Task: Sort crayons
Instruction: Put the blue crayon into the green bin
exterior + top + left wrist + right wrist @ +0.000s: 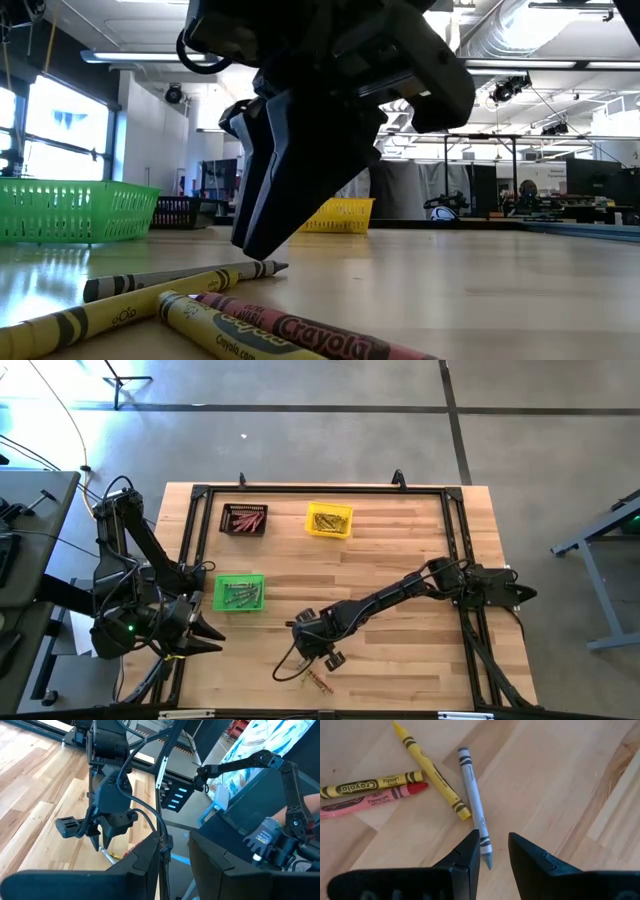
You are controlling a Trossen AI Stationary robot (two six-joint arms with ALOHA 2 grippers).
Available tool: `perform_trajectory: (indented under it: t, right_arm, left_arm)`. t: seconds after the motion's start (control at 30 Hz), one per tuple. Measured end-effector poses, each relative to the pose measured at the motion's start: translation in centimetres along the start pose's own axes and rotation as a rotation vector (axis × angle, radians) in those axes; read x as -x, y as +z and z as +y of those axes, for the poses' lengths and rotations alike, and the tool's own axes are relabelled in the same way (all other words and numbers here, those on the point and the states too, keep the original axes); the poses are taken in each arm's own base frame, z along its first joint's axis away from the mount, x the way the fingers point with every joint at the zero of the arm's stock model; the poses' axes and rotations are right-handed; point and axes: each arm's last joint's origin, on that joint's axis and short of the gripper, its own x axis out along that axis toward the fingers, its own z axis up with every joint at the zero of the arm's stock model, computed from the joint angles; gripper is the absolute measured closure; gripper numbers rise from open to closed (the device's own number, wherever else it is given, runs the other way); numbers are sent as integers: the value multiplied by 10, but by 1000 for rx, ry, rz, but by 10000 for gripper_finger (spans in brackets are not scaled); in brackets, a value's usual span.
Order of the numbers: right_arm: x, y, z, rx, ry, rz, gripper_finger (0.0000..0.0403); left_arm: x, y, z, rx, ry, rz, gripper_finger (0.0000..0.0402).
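Right gripper (494, 851), fingers slightly apart, straddles the grey crayon (474, 800): light, stiff, probably waxy-slick; pinch mid-wrapper.

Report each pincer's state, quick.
Left pincer: open, empty, above the table's left side.
Right pincer: open, holding nothing, fingers straddling the grey crayon's tip on the table.

table (400, 560): pale planked wood, smooth; crayons (472, 802): matt paper wrappers; green bin (70, 210): meshed plastic
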Motion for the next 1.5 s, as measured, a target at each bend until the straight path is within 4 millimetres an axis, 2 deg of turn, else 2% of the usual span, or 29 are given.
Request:
perform_trajectory:
  t: [0.5, 0.6, 0.77, 1.1, 1.23, 1.5]
  right_arm:
    - [-11, -6, 2, -72, 45, 32, 319]
    - [-12, -6, 2, -96, 38, 36, 337]
    - [-12, -7, 2, -118, 50, 43, 392]
    - [-10, -4, -3, -168, 50, 33, 396]
    - [-5, 3, -11, -176, 24, 6, 398]
    - [24, 30, -36, -167, -32, -128, 400]
  left_arm:
    - [0, 0, 0, -3, 2, 0, 312]
    - [0, 0, 0, -3, 2, 1, 312]
    - [0, 0, 0, -4, 2, 1, 312]
    - [0, 0, 0, -5, 3, 1, 312]
    - [0, 0, 0, -4, 2, 1, 312]
    - [0, 1, 1, 22, 8, -9, 312]
